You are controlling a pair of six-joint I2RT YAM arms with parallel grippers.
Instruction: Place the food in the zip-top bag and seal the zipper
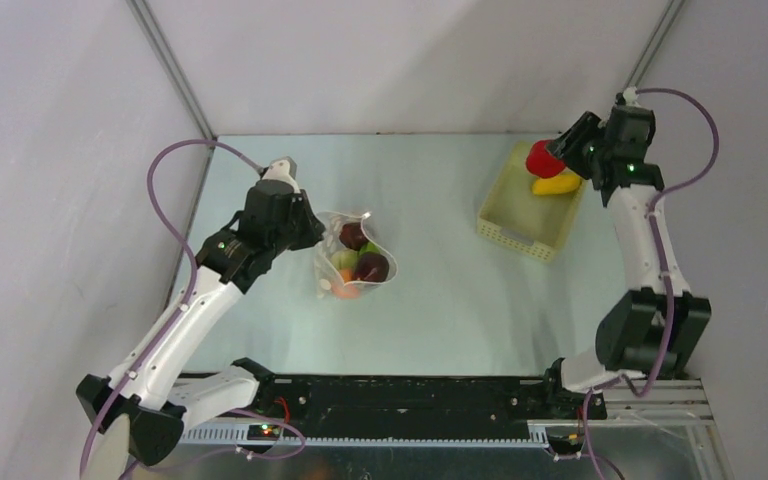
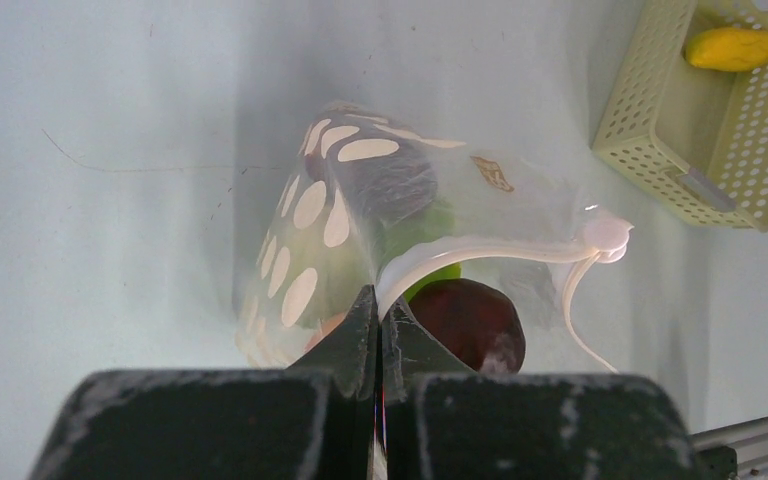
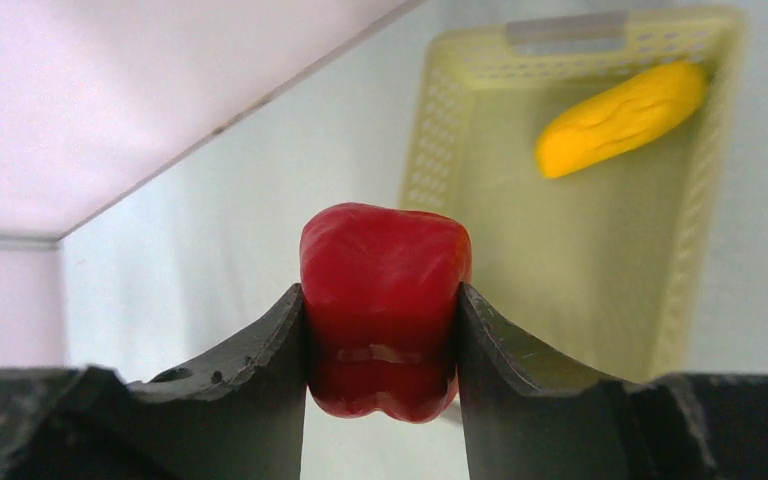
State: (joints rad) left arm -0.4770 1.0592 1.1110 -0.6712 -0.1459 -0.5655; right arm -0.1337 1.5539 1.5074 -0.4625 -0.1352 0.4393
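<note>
The zip-top bag [image 1: 352,260] lies on the table left of centre, mouth open, holding dark maroon [image 1: 371,266], green and orange food. My left gripper [image 1: 312,236] is shut on the bag's mouth edge at the whitish zipper [image 2: 480,248], holding it up; the bag [image 2: 340,215] and a maroon piece [image 2: 472,322] show just beyond the fingers. My right gripper [image 1: 552,152] is shut on a red toy pepper [image 3: 384,300] and holds it in the air above the basket [image 1: 528,203]. A yellow food piece [image 3: 620,118] lies in the basket.
The pale yellow perforated basket [image 2: 660,110] stands at the back right of the table, near the right wall. White walls close in the table at back, left and right. A black rail runs along the near edge.
</note>
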